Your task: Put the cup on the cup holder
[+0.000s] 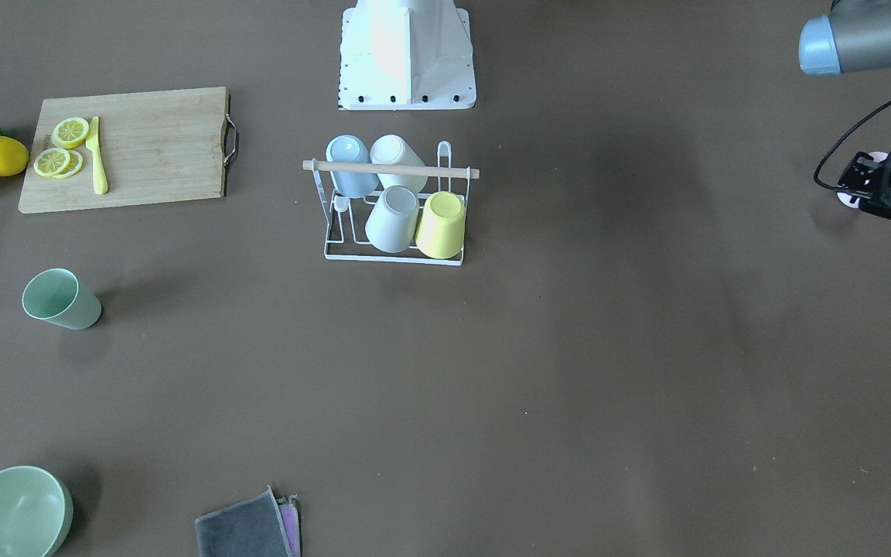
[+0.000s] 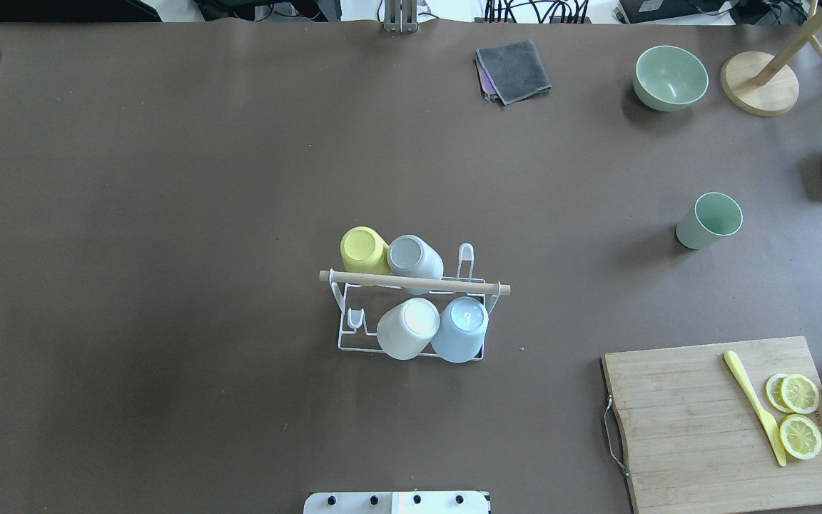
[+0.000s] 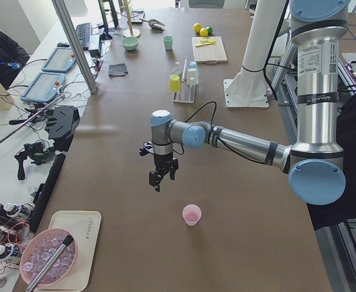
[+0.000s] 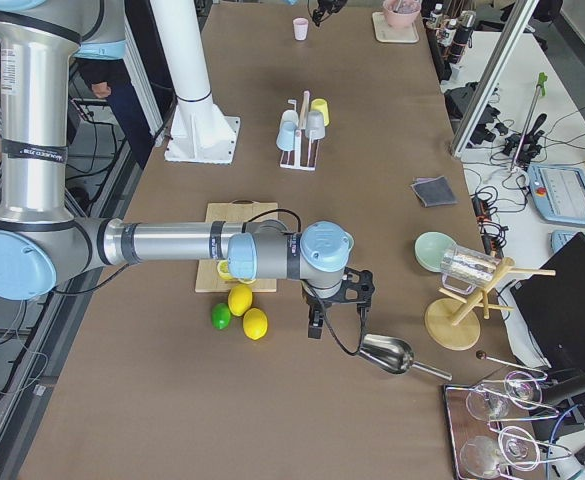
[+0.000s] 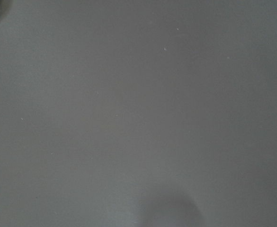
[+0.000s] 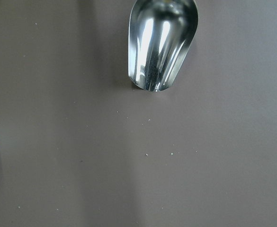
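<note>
Pink cup [image 3: 191,214] stood upright on the table, just beside the left gripper [image 3: 157,180] and lower than it, not touched.
The left gripper hung over the table, fingers pointing down; they were wide apart. The cup holder [image 2: 475,287] stood well apart from this gripper and carried four cups upside down. A green cup [image 2: 709,220] stood on the right gripper's [image 4: 337,300] side; this gripper was also wide open, and a metal scoop [image 4: 387,353] lay just beside it.

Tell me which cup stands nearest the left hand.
The pink cup, upright beside the left hand; the green cup and the four on the cup holder are far off.
</note>
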Robot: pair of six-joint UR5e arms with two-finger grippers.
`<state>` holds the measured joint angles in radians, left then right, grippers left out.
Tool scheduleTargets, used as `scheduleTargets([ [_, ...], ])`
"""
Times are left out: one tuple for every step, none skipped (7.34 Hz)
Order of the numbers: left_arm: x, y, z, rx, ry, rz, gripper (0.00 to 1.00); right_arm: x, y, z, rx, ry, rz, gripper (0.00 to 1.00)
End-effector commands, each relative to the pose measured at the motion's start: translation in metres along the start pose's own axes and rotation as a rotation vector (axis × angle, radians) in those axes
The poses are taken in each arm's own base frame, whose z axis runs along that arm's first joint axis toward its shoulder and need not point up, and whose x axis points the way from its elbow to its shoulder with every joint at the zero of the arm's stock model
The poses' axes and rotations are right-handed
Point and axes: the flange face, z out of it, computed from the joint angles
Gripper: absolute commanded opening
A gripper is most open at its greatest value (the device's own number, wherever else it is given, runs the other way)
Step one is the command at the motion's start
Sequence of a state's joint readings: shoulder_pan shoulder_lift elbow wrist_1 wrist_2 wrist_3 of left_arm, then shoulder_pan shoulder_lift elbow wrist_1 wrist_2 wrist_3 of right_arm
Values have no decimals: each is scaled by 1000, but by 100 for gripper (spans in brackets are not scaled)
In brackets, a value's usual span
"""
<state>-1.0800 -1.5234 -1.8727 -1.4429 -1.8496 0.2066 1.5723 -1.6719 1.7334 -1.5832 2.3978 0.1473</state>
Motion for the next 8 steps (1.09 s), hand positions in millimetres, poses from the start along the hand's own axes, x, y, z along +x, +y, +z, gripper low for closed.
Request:
scheduleTargets([
  [32, -21, 14, -143, -160, 159, 99, -3, -3, -3, 6, -1, -7, 100],
  [51, -23, 25, -207, -184, 207, 99, -4, -4, -3, 7, -2, -8, 100],
  [68, -23, 33, -281, -174, 236, 99, -8, -4, -6, 13, -3, -13, 100],
  [82, -20, 38, -326, -196, 273, 99, -11, -6, -9, 19, -4, -18, 100],
  [108, -20, 50, -392, -217, 379, 98, -13, -7, -9, 19, -4, -23, 100],
  [122, -21, 57, -432, -217, 509, 98, -15, -7, -11, 22, -6, -28, 100],
  [128, -14, 65, -464, -190, 638, 98, -17, -8, -12, 25, -7, -33, 100],
  [139, -1, 80, -502, -179, 701, 98, -17, -8, -13, 26, -7, -37, 100],
])
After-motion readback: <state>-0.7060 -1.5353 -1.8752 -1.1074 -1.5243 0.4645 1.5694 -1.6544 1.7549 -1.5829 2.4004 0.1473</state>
